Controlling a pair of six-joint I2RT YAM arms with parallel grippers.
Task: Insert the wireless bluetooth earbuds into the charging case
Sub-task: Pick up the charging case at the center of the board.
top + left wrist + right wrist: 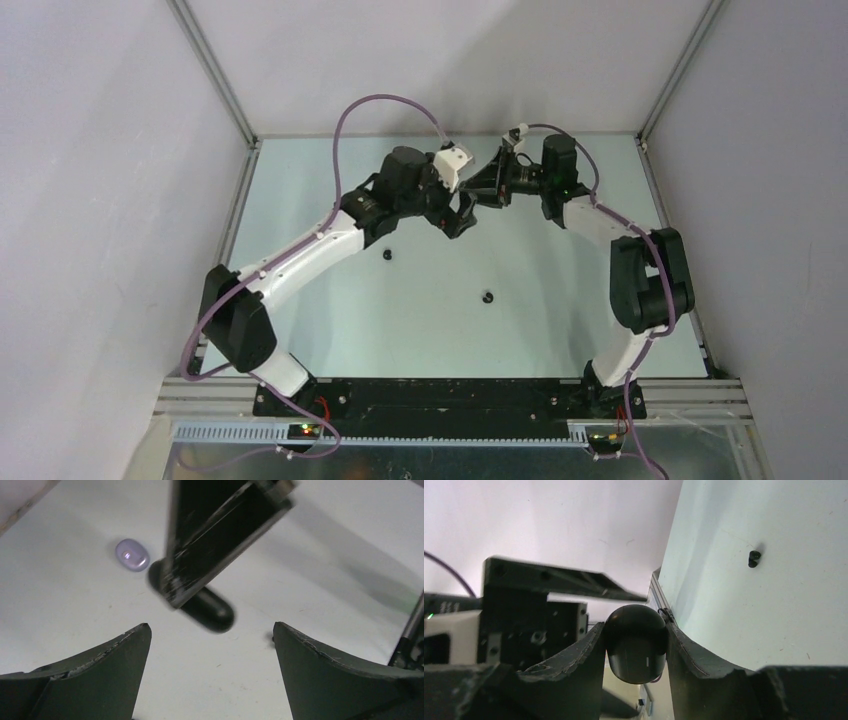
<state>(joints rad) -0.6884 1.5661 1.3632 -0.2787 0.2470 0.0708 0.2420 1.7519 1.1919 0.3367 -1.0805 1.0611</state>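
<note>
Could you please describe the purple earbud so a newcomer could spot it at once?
Look at the far middle of the table. There, ahead of the open left end effector, the purple earbud lies on the white surface beside the black charging case that the right end effector grips. It alone is glossy lilac; its neighbours are black.

Top camera looks down from behind — wrist cameras hug the shared table point(560, 320).

Robotics lab test cell: two arms point(300, 255) bolted to a table point(560, 330), enclosed by aluminium rails point(213, 72) and white panels point(90, 200).
</note>
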